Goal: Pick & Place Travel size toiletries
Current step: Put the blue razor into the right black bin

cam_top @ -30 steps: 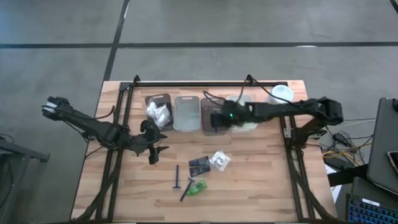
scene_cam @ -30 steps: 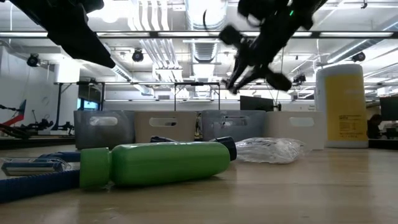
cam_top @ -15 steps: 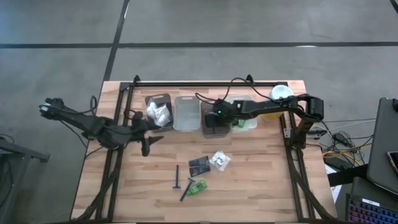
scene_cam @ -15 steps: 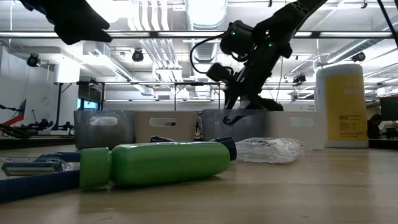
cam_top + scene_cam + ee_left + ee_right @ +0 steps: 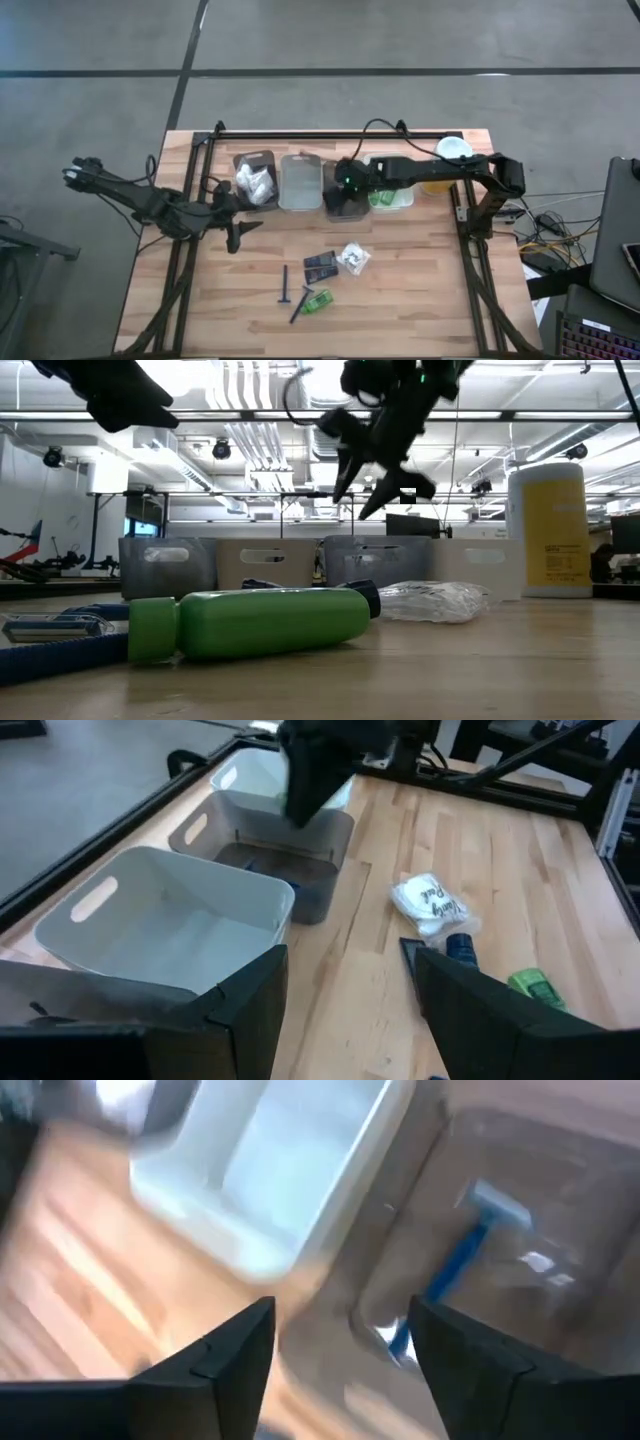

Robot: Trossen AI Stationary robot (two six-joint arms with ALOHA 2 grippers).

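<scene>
Right wrist view | right gripper part open, holding nothing | blue razor lies in brown bin just past jaws, handle pointing toward them | left gripper open, farther off

The table is of pale wood with visible grain, the bins are smooth translucent plastic, and the green bottle looks matt.
</scene>
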